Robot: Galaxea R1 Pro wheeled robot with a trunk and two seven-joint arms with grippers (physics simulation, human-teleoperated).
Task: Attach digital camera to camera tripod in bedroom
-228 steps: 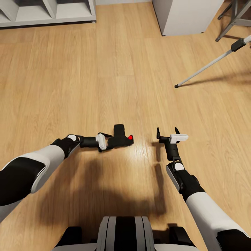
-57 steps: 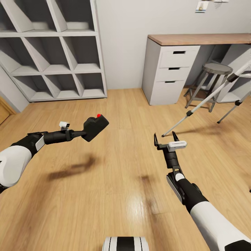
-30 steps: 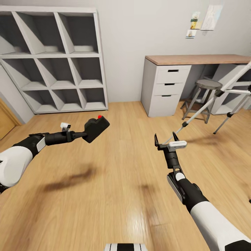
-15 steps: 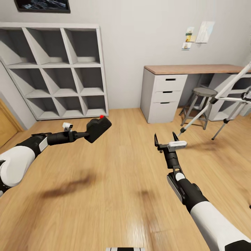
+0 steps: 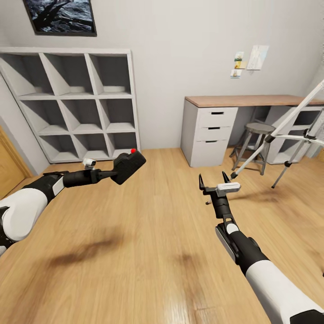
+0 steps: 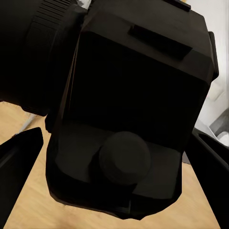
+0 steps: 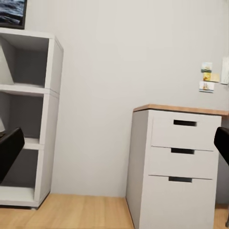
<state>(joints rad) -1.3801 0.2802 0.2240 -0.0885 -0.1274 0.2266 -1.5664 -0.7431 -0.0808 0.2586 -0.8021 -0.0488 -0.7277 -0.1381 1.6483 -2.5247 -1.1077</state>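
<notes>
The black digital camera (image 5: 128, 166), red button on top, hangs above the wood floor at the left, held out in front of me by my left gripper (image 5: 112, 172), which is shut on it. Up close its dark body (image 6: 133, 109) sits between the two fingers. My right gripper (image 5: 213, 180) is open and holds nothing, out over the floor at centre right. The camera tripod (image 5: 288, 128) with silver legs and black joints stands at the far right by the desk, its head cut off by the picture's edge.
A grey cube shelf (image 5: 72, 105) lines the back wall at left, a dark picture (image 5: 63, 17) above it. The wood-topped white desk (image 5: 211, 130) with drawers stands at back right, a grey round stool (image 5: 254, 141) beside it. A wooden door edge (image 5: 6, 166) shows at far left.
The head view has tilted upward, so the shelf, desk and wall picture sit lower and more of the wall shows. The left gripper still holds the camera; the right stays open.
</notes>
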